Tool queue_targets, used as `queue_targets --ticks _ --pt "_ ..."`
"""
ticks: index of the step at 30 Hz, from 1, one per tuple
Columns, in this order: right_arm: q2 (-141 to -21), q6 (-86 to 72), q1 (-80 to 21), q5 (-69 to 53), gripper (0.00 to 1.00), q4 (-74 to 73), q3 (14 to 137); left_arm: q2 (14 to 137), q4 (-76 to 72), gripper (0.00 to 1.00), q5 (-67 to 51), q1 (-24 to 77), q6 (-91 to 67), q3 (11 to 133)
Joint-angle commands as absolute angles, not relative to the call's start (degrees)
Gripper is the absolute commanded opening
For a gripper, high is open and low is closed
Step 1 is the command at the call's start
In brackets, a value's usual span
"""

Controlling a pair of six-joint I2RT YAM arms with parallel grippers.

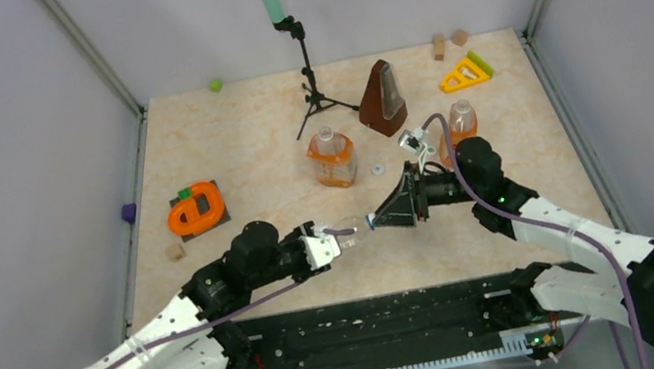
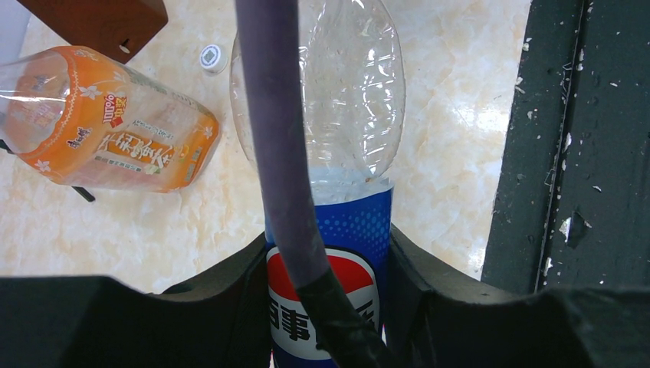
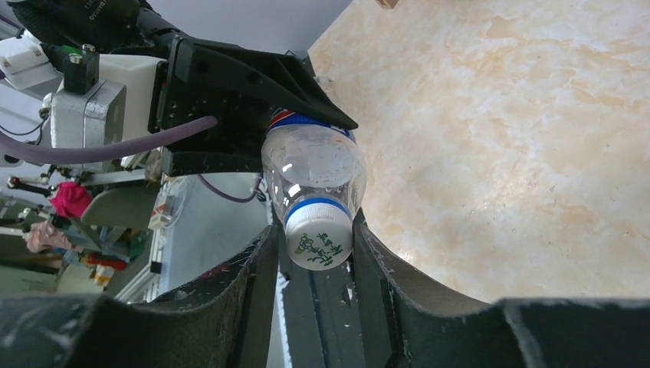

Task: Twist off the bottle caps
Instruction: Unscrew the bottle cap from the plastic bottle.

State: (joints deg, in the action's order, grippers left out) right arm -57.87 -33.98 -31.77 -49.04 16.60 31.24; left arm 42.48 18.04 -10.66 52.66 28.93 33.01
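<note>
My left gripper (image 1: 331, 242) is shut on the clear bottle with the blue label (image 2: 360, 230) and holds it level above the table near the front edge. My right gripper (image 1: 378, 220) faces it, its jaws closing on that bottle's white cap (image 3: 318, 239), one finger (image 3: 260, 261) on each side. The squat orange bottle (image 1: 332, 158) stands mid-table and also shows in the left wrist view (image 2: 115, 130). The slim orange bottle (image 1: 462, 123) stands behind my right arm. One loose white cap (image 1: 377, 169) lies on the table between them.
A brown metronome (image 1: 384, 98) and a black tripod stand (image 1: 309, 76) stand at the back. An orange ring on a dark base (image 1: 196, 208) sits at left. A yellow triangle (image 1: 464, 74) and wooden blocks (image 1: 439, 45) lie back right. A black rail (image 1: 378, 323) runs along the near edge.
</note>
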Motion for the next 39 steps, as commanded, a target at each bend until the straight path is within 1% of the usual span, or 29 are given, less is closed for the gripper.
queue_targets --ticks 1,4,6,9,12,14,16,18,20,27,33,35,36,37,38,39 --pt "-58.5 -32.3 -32.0 -50.3 0.39 17.8 32.5 41.7 12.9 0.0 14.7 53.0 31.0 33.2" --pt "-58.8 -32.2 -32.1 -50.5 0.4 17.9 32.4 41.9 12.7 0.0 14.6 53.0 30.8 33.1" --pt "-58.9 -31.9 -32.2 -50.8 0.34 17.7 32.6 41.9 12.7 0.0 14.4 53.0 30.8 33.1" --pt "-58.4 -31.8 -32.3 -50.3 0.3 17.5 32.9 41.9 12.7 0.0 14.0 53.0 30.7 33.1" --pt "-58.0 -32.2 -32.5 -50.8 0.15 18.9 32.7 41.9 12.7 0.0 13.3 53.0 30.6 33.1" --pt "-57.9 -30.8 -33.1 -50.9 0.0 18.6 32.8 41.8 12.3 0.0 12.1 53.0 28.9 33.1" --pt "-57.5 -27.2 -34.1 -50.2 0.0 16.1 33.2 41.6 12.2 0.0 9.5 53.0 25.6 33.5" --pt "-56.9 -21.4 -35.2 -50.6 0.0 12.2 34.7 41.6 13.8 0.0 2.7 53.0 25.8 34.4" --pt "-55.7 -16.3 -36.1 -51.9 0.0 12.2 34.7 41.8 15.2 0.0 -3.2 53.0 26.2 35.3" --pt "-50.5 1.1 -40.8 -52.0 0.0 11.9 34.0 44.6 20.4 0.0 -12.2 52.0 22.4 40.6" --pt "-50.4 3.0 -41.5 -50.8 0.0 13.2 34.0 43.5 19.9 0.0 -17.2 51.5 21.5 41.4" --pt "-51.7 2.4 -41.5 -48.4 0.0 12.9 34.7 43.3 19.7 0.0 -16.3 51.5 21.3 41.7" --pt "-52.6 1.7 -41.5 -45.2 0.03 12.7 35.2 43.1 19.8 0.0 -15.0 51.5 21.4 41.8" --pt "-53.1 -0.4 -41.5 -42.3 0.13 12.5 35.7 42.9 19.7 0.0 -13.6 51.5 22.0 41.5" --pt "-53.9 -3.0 -41.5 -39.8 0.18 12.2 36.3 42.5 19.4 0.0 -11.5 51.5 22.9 40.8" --pt "-54.8 -4.4 -41.5 -39.0 0.2 11.9 37.0 42.4 19.0 0.0 -9.1 51.5 23.7 40.1"
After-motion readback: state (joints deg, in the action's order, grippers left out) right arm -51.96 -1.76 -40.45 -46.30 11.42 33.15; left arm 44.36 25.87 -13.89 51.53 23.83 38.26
